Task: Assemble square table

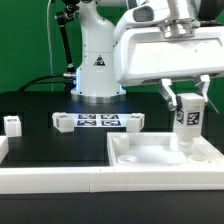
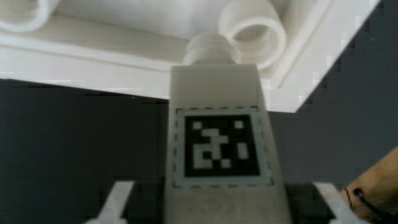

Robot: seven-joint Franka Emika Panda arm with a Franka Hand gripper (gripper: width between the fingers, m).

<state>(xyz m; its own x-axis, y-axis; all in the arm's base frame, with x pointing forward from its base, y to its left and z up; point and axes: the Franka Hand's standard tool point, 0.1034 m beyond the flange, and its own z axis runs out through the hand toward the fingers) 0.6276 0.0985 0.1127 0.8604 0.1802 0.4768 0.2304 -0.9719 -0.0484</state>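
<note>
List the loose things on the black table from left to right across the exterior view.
Far-left white plastic block leg → second white block leg → flat white marker board → third white block leg → fourth white block leg, held in the gripper.

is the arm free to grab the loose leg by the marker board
Probably not yet: its fingers are shut on another leg, upright over the tabletop. Nothing seems to block the loose leg by the marker board otherwise.
</note>
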